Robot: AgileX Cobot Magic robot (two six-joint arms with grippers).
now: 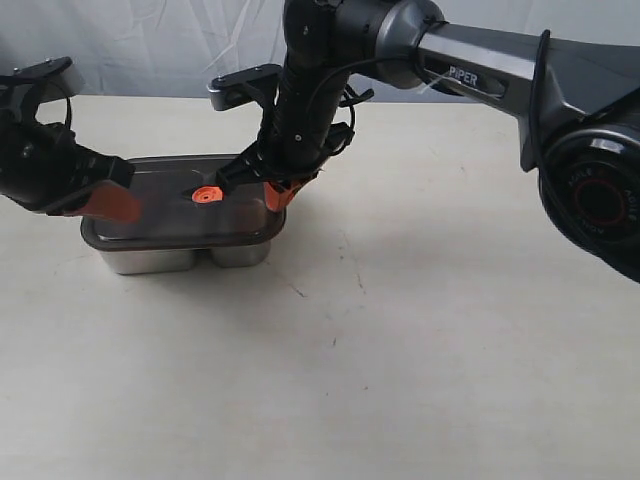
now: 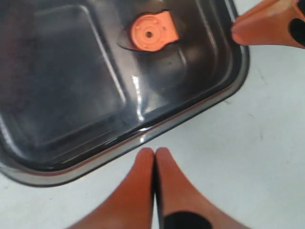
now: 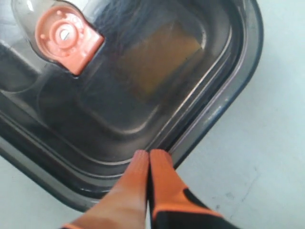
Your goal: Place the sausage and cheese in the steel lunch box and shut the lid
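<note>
The steel lunch box (image 1: 185, 256) stands on the table with the dark translucent lid (image 1: 170, 205) lying on it, the orange valve (image 1: 206, 195) at its centre. My left gripper (image 1: 128, 207) is shut and empty at the lid's left end; in the left wrist view its tips (image 2: 155, 151) sit just outside the lid rim (image 2: 143, 131). My right gripper (image 1: 278, 195) is shut and empty, its tips (image 3: 150, 153) resting on the lid's edge (image 3: 190, 138) near the right corner. A yellowish patch, the cheese (image 3: 159, 57), shows through the lid. The sausage is hidden.
The box stands on a pale tabletop (image 1: 400, 350) with a few small dark marks. A grey cloth backdrop (image 1: 150, 40) hangs behind. The right arm (image 1: 480, 65) reaches in from the upper right across the table.
</note>
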